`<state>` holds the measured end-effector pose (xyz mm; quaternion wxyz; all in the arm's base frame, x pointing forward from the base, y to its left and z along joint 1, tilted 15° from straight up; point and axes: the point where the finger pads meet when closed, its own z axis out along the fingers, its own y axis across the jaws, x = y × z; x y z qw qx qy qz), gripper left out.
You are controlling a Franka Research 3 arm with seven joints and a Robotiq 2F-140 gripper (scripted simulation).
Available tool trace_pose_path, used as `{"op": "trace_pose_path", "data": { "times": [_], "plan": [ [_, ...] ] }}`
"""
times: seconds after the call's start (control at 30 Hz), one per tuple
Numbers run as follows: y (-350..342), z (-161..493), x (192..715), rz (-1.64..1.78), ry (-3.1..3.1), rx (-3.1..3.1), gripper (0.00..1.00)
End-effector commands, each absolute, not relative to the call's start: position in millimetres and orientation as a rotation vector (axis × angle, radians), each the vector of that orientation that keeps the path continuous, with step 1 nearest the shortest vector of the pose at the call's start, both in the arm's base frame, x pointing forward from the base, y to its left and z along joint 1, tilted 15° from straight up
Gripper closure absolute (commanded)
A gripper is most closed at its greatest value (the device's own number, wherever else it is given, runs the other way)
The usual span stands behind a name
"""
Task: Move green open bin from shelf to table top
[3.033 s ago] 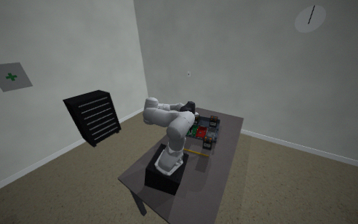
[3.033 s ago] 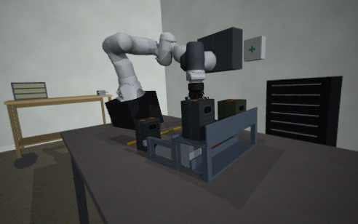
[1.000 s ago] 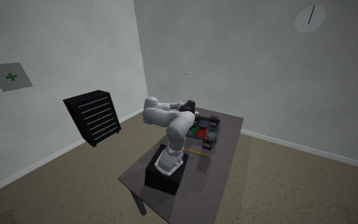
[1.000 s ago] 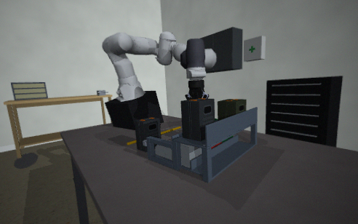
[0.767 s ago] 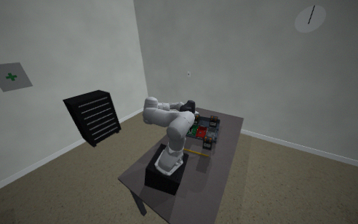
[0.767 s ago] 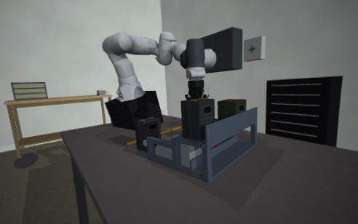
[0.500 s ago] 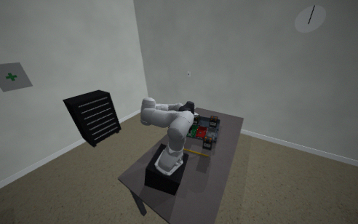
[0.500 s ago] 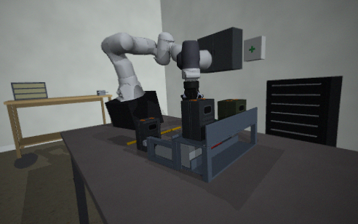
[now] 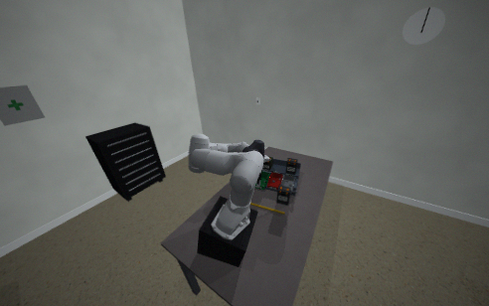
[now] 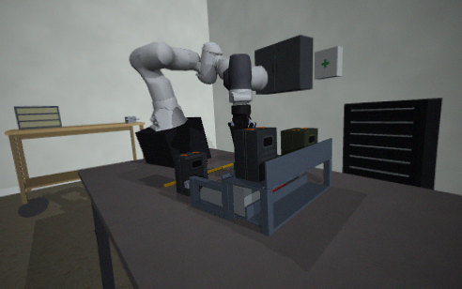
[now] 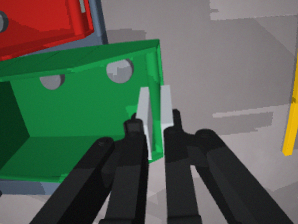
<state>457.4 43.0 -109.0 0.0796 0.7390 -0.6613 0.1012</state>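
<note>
We note smooth, matt plastic on the green open bin [image 11: 75, 110]. The red bin [image 11: 40, 30] shows similar plastic with a slight sheen. The shelf [image 10: 298, 161] resembles painted metal, matt. The table top [image 10: 155, 235] looks dull; the side bench [image 10: 84, 128] appears wooden.

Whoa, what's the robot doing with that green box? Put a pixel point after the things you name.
The robot arm's gripper [image 9: 266, 159] [image 10: 241, 126] [image 11: 156, 100] is pinching one wall of the green open bin [image 9: 264, 180] [image 11: 75, 112], with round grey parts [image 11: 120, 71] inside it. The bin's end sticks out past the shelf [image 9: 296, 186] [image 10: 299, 161] [image 11: 98, 22], and it isn't standing on the table top [image 9: 298, 238] [image 10: 155, 235] yet. The red bin [image 9: 274, 180] [image 11: 42, 25] is right beside it.
</note>
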Motion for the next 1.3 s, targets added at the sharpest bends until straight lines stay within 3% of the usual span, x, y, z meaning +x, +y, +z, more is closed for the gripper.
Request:
{"op": "trace_pose_path", "data": {
  "times": [0.0, 1.27],
  "plan": [
    [44, -108, 455, 0.311, -1.968, 2.232, 1.00],
    [36, -110, 393, 0.311, -1.968, 2.232, 1.00]
  ]
}}
